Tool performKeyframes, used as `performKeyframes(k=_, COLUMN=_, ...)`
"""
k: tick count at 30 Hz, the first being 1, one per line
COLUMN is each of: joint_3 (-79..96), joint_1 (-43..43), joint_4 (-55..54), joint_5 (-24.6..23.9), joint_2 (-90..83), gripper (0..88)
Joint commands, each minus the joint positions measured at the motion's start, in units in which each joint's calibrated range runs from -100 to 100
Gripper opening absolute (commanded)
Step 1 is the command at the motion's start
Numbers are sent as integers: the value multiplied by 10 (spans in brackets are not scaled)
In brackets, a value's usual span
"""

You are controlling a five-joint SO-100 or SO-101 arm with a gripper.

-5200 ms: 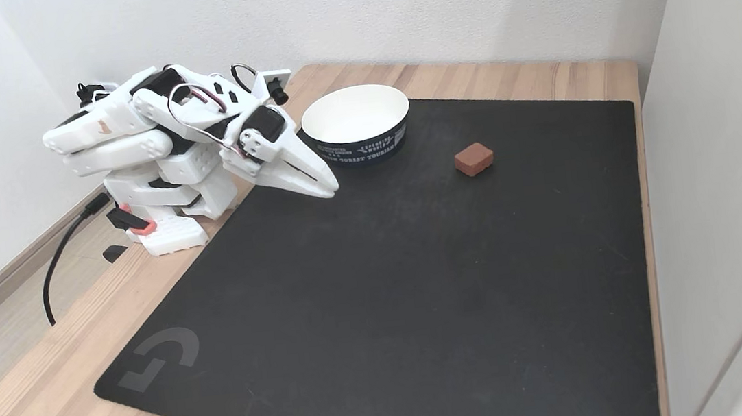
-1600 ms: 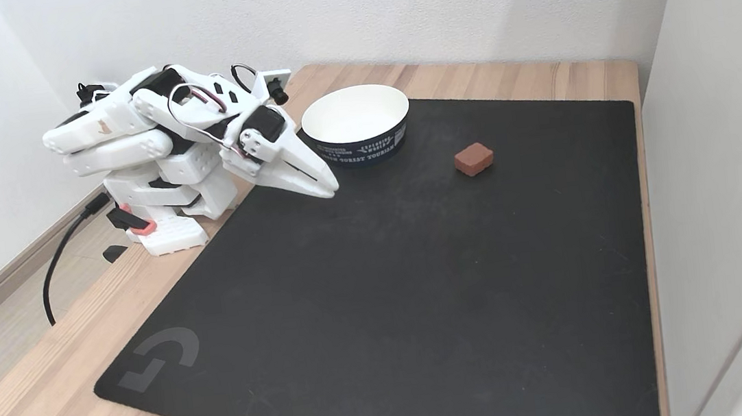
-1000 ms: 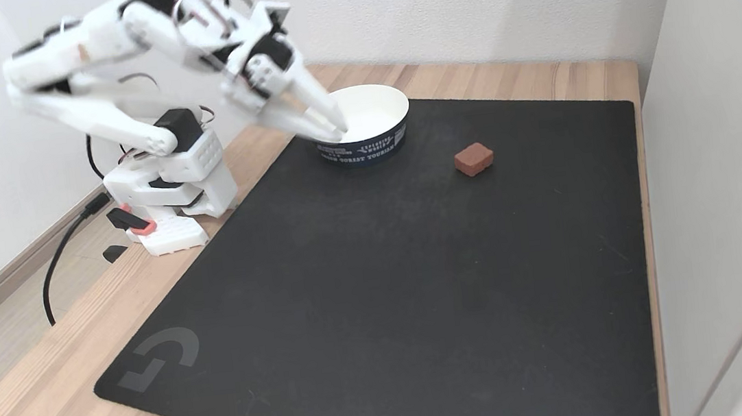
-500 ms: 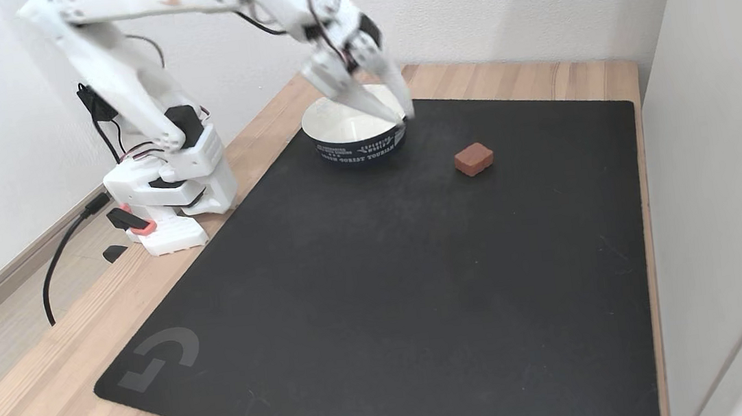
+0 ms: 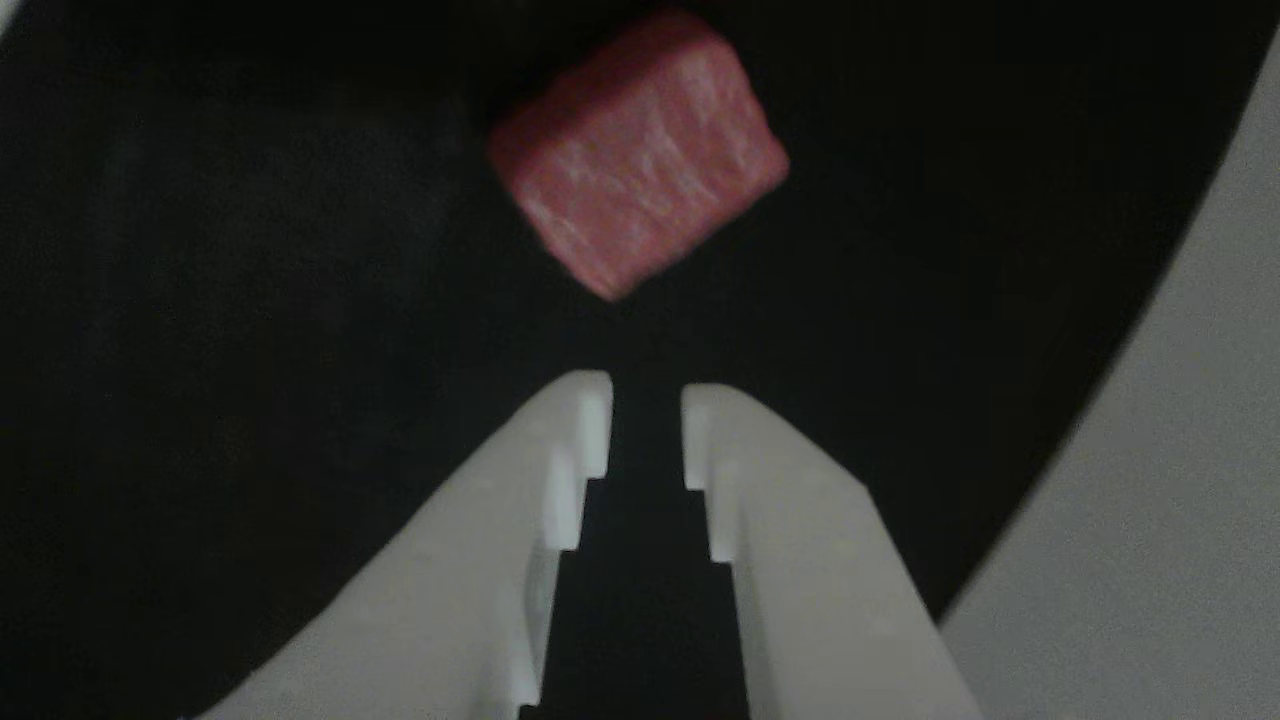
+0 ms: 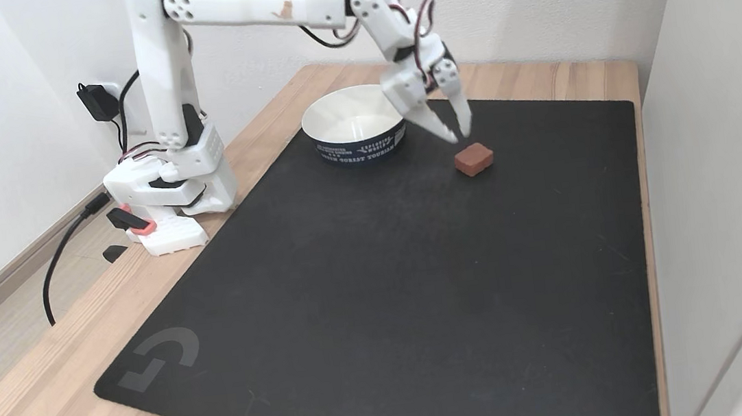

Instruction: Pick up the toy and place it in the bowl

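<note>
dull-red toy (image 6: 474, 158) on black mat (image 6: 379, 290), right of bowl (image 6: 354, 125), gripper (image 6: 459, 136) just above-left of it, jaws slightly parted, empty

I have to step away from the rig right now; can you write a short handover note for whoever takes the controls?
Gripper: open by a small gap, empty, poised just above and short of the toy.
Toy: dull-red block lying on the black mat, untouched, right of the bowl in the fixed view.
Bowl: white inside, empty, at the mat's far edge.
Done: the approach.
Left: widen the jaws, lower, grasp, carry to the bowl, release.
</note>
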Motion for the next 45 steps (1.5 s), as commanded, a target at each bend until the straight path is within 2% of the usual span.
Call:
performKeyframes(k=1, joint_3=-105, joint_1=-15, joint_4=4, joint_5=3, joint_2=64, gripper=22)
performKeyframes(k=20, joint_3=-144, joint_1=-21, joint_4=5, joint_5=4, joint_2=96, gripper=22)
performKeyframes(k=21, joint_3=-144, joint_1=-21, joint_4=5, joint_5=12, joint_2=96, gripper=22)
performKeyframes(k=22, joint_3=-144, joint_1=-23, joint_4=5, joint_5=47, joint_2=96, gripper=22)
performKeyframes(k=24, joint_3=-144, joint_1=-25, joint_4=6, joint_5=82, joint_2=97, gripper=23)
performKeyframes(k=31, joint_3=-145, joint_1=-23, joint_4=28, joint_5=147, joint_2=96, gripper=25)
performKeyframes(k=45, joint_3=-202, joint_1=-20, joint_4=70, joint_5=145, joint_2=121, gripper=26)
